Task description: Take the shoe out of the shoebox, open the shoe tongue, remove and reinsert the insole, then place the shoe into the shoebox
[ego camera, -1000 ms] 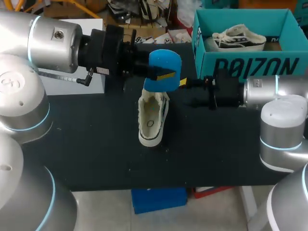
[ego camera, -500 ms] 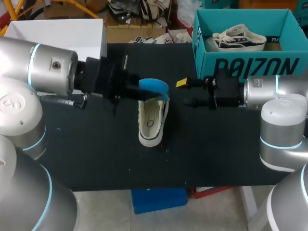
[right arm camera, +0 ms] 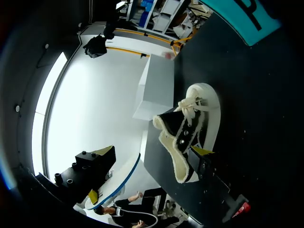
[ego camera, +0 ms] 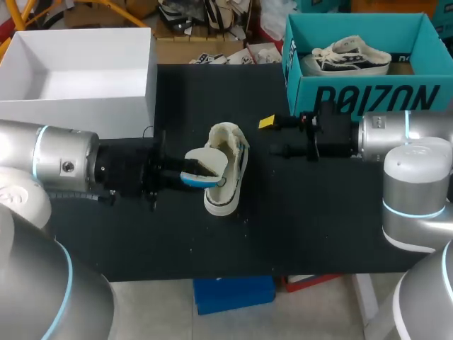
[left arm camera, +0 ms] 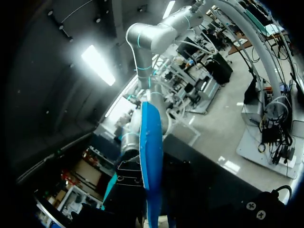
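A cream and black shoe [ego camera: 221, 202] lies on the black table [ego camera: 318, 212], its opening facing up. My left gripper [ego camera: 190, 175] comes in from the left, shut on the insole [ego camera: 209, 163], which lies white side up over the shoe's opening. In the left wrist view the insole [left arm camera: 151, 156] shows edge-on and blue between the dark fingers of the left gripper [left arm camera: 151, 209]. My right gripper [ego camera: 272, 136] hangs open to the right of the shoe, holding nothing. The right wrist view has the shoe [right arm camera: 190, 137] ahead of the right gripper [right arm camera: 155, 151], with the insole [right arm camera: 124, 176] as a thin curve.
The teal shoebox [ego camera: 368, 95] stands at the back right with a second shoe [ego camera: 352, 55] inside. A white open box [ego camera: 85, 106] sits at the back left. My right arm's elbow [ego camera: 417, 198] rises near the right edge.
My left arm has come down and toward the front with the insole, from above the shoe's far end to well above its opening. The insole turned from blue side up to white. Right arm still.
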Tool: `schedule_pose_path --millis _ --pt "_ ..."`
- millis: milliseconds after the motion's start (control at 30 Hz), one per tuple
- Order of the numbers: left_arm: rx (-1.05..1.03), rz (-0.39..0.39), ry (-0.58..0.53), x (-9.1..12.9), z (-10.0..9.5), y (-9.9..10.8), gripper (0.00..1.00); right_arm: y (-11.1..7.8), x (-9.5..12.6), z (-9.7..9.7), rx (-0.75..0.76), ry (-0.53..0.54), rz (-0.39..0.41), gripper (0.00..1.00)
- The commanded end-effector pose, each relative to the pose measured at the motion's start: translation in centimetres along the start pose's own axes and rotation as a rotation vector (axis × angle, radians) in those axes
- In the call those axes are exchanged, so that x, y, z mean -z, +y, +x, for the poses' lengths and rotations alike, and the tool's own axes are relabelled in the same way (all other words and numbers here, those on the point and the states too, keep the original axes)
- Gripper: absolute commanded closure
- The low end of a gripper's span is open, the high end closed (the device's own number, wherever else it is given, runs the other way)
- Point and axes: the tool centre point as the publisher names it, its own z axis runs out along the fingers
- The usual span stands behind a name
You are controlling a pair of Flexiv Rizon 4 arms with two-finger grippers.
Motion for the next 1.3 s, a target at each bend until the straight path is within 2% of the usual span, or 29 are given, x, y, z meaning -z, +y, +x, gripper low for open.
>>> schedule_pose_path --millis 33,433,500,567,600,667,800,833,967,1133,1300 --pt "-0.001 -0.013 -0.036 0.0 0.9 -0.7 1.00 -0.1 -0.1 0.0 0.000 0.000 -0.004 0.00" --pt "-0.001 -0.013 -0.036 0.0 0.9 -0.7 1.00 -0.1 -0.1 0.0 0.000 0.000 -0.004 0.00" --pt "-0.164 -0.087 -0.082 -0.1 1.4 -0.5 1.00 -0.1 -0.1 0.0 0.000 0.000 -0.004 0.00" --pt "-0.230 -0.044 -0.100 -0.3 1.8 -0.9 1.00 -0.1 -0.1 0.0 0.000 0.000 -0.004 0.00" --pt "-0.282 -0.069 -0.102 -0.4 2.1 -0.9 1.00 -0.1 -0.1 0.0 0.000 0.000 -0.004 0.00" --pt "-0.325 -0.047 -0.117 -0.6 2.6 -0.5 1.00 -0.1 -0.1 0.0 0.000 0.000 -0.004 0.00" --pt "-0.428 -0.040 -0.161 -0.8 3.2 0.8 1.00 -0.1 -0.1 0.0 0.000 0.000 -0.004 0.00" --pt "-0.443 -0.012 -0.174 -0.8 3.3 1.2 1.00 -0.1 -0.1 0.0 0.000 0.000 -0.004 0.00" --pt "-0.525 0.002 -0.226 -0.9 3.5 3.6 1.00 -0.1 -0.1 0.0 0.000 0.000 -0.004 0.00" --pt "-0.667 0.031 -0.212 -1.9 3.4 6.4 1.00 -0.1 -0.1 0.0 0.000 0.000 -0.004 0.00" --pt "-0.683 0.067 -0.177 -3.3 3.1 9.0 1.00 -0.1 -0.1 0.0 0.000 0.000 -0.004 0.00"
